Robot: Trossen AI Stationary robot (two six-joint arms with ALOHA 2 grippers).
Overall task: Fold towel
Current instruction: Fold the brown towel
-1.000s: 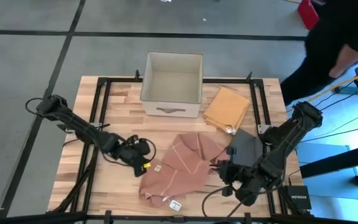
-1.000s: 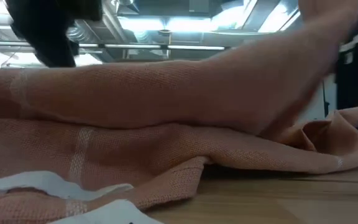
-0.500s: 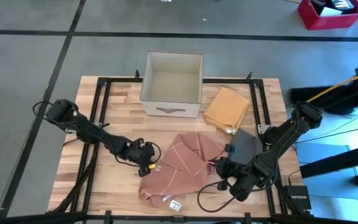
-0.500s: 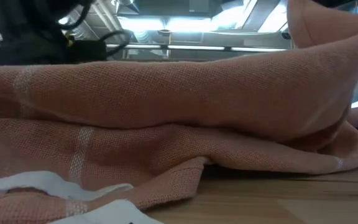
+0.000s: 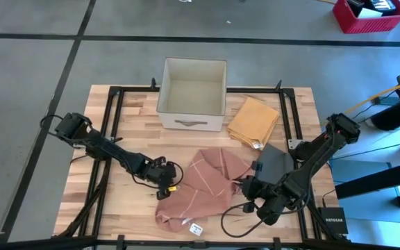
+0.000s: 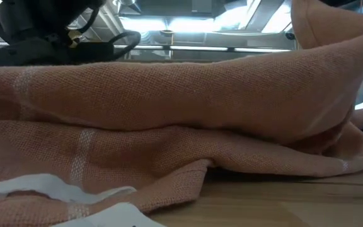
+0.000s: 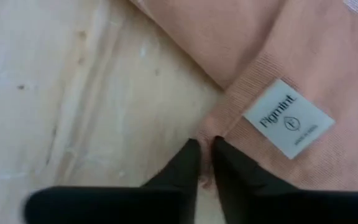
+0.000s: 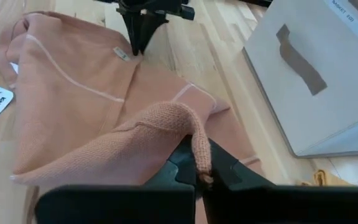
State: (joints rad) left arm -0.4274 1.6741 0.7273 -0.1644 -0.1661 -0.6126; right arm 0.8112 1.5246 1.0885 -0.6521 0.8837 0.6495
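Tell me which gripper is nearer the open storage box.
Left, narrowly. The left gripper sits at the pink towel's left edge, in front of the box; the right gripper is farther off to the box's right.

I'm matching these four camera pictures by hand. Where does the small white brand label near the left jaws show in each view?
High view: the white label lies on the pink towel's left edge, beside the left gripper.
Low view: cannot tell; only towel folds fill it.
Left wrist view: the label sits just past the nearly shut jaws.
Right wrist view: a tiny tag at the far gripper's tip.
Shared landmark: the pink towel.
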